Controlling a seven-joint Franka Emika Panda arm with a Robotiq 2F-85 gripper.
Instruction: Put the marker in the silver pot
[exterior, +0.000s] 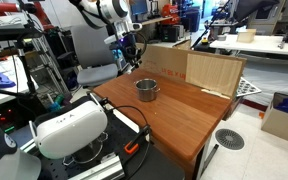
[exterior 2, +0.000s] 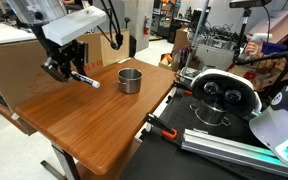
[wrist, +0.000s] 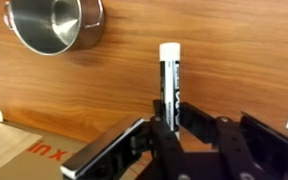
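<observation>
Well, the claw (wrist: 171,112) is pinching the marker (wrist: 168,75). Its two dark fingers (wrist: 144,130) are pressed onto the lower part of the dark barrel, and the pale capped end sticks out clear of them. In an exterior view the claw (exterior 2: 72,70) hangs low over one corner of the worktop (exterior 2: 104,125). The marker (exterior 2: 87,80) juts out sideways from it, pale tip leading, well clear of the wood. The silver pot (exterior 2: 130,80) stands upright on the wood near that tip but apart from it, and the wrist view shows its inside bare (wrist: 44,30).

The arm (exterior: 109,12) reaches down from above in white links, with the wrist bent so the claw (exterior: 127,55) points down at the board near the pot (exterior: 147,91).

The worktop (exterior: 179,115) is a warm brown wooden slab. A cardboard box (exterior: 167,60) and a pale plywood panel (exterior: 214,72) stand at its far edge. A bulky white device (exterior: 69,130) sits on a neighbouring bench, in a crowded lab with desks and equipment behind.
</observation>
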